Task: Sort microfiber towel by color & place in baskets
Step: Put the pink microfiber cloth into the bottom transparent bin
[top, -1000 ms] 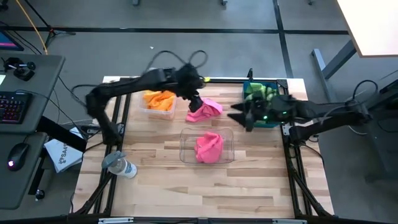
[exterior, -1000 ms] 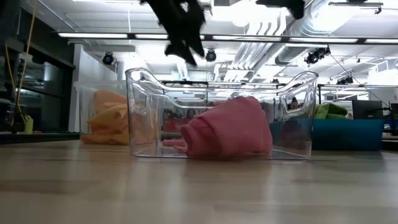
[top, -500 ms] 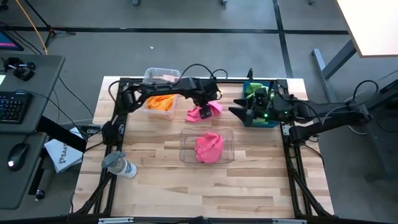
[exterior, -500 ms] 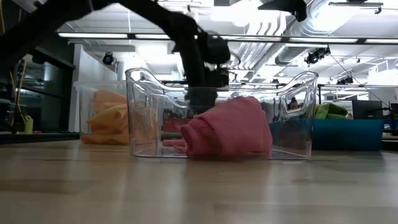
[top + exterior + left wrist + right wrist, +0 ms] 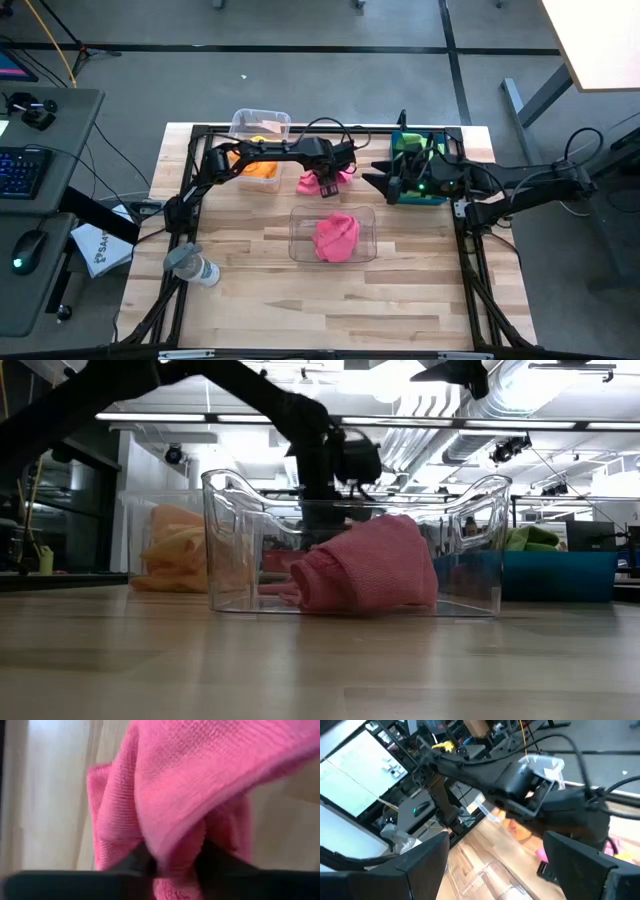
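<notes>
A pink microfiber towel (image 5: 344, 174) lies crumpled on the wood behind the middle clear basket (image 5: 300, 240), which holds another pink towel (image 5: 335, 236). My left gripper (image 5: 325, 184) is down on the loose towel (image 5: 165, 785) and shut on it. Orange towels (image 5: 262, 169) lie in the clear basket (image 5: 262, 122) at the far left. Green towels (image 5: 420, 150) fill the blue basket (image 5: 405, 195). My right gripper (image 5: 505, 870) stands open beside the blue basket, holding nothing. My left gripper pinches a raised fold (image 5: 175, 847) of the loose pink towel between its two fingers (image 5: 137, 862); how many layers, I cannot tell. The fingers come from above, pointing down. The rest of the towel lies slack on the table around them.
A clear plastic bottle (image 5: 193, 266) lies near the table's left edge, and a white printed bag (image 5: 100, 250) sits off the table to the left. Bare wood (image 5: 330, 300) spreads across the near half. The black frame rail (image 5: 330, 128) runs along the far edge.
My left gripper has come down from above the far middle of the table onto the loose pink towel, its arm stretching out low over the orange basket. The towel has stayed where it lay.
</notes>
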Robot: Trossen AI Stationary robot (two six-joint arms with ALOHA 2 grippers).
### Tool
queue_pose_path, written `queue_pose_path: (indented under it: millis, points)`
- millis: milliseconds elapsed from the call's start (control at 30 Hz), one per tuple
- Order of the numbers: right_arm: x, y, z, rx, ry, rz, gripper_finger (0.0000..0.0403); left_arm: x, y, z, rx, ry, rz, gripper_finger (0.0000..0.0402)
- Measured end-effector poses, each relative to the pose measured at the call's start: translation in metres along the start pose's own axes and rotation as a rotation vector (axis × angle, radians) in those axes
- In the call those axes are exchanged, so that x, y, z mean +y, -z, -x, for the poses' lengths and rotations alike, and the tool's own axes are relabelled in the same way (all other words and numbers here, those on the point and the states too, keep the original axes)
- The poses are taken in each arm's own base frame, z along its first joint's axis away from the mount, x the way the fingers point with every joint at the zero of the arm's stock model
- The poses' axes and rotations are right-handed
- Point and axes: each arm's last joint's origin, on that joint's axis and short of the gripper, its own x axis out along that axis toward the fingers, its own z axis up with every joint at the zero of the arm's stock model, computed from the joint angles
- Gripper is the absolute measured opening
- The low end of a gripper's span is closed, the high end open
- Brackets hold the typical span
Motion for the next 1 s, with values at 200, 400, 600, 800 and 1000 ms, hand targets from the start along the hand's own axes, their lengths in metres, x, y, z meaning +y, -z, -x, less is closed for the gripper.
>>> queue_pose_path:
  millis: [200,400,600,800,1000]
  points:
    - [0.001,-0.006,0.007,-0.035,-0.019,0.041,0.0319,0.005,-0.001,0.081,-0.181,0.015,-0.006,0.0009]
    - [-0.002,-0.019,0.029,-0.114,-0.026,0.092,0.0319,0.019,0.023,0.212,-0.537,0.033,-0.005,0.0002]
    - [-0.006,-0.032,0.055,-0.2,-0.034,0.111,0.0319,0.004,0.064,0.306,-0.823,0.179,-0.003,0.0001]
    - [-0.01,-0.038,0.07,-0.237,-0.035,0.129,0.0319,-0.037,0.082,0.324,-0.857,0.251,0.005,0.0001]
    - [-0.014,-0.035,0.072,-0.195,-0.008,0.15,0.0319,-0.09,0.095,0.272,-0.705,0.239,0.125,0.0]
